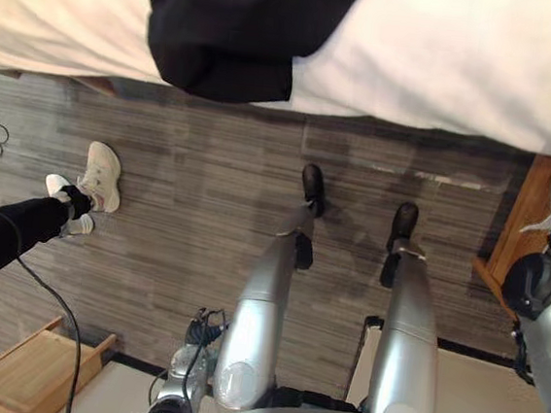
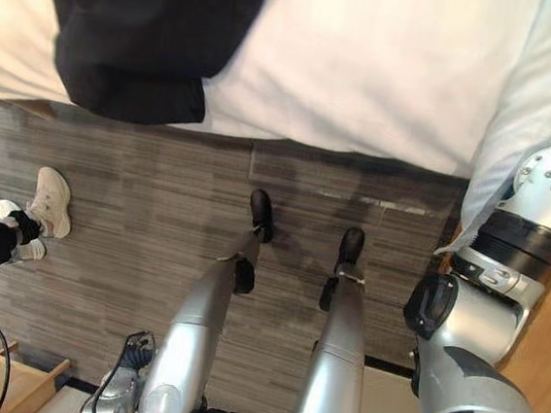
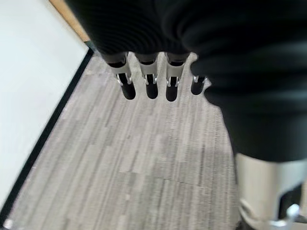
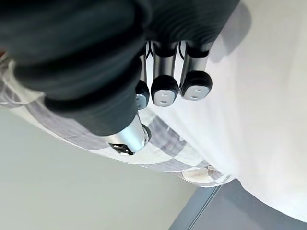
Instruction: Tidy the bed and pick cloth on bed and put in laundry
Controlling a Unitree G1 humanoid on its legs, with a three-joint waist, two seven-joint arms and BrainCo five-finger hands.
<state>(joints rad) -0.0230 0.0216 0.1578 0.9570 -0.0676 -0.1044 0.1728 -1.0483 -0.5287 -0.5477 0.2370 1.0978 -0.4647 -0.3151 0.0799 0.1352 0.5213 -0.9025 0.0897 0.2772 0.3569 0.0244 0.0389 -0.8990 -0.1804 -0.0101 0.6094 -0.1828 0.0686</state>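
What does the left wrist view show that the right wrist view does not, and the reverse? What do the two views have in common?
The left wrist view: the left hand hangs over a grey plank floor, beside a white surface with a dark edge. The right wrist view: the right hand is over the bed's white sheet, with a checked cloth next to the sheet. Shared: in each, a hand with relaxed fingers that hold nothing.

A bedroom: a bed (image 1: pixel 465 59) with white sheet and dark cloth (image 1: pixel 234 27), grey wood-look floor (image 1: pixel 197 209), a wooden bedside unit (image 1: pixel 517 230).
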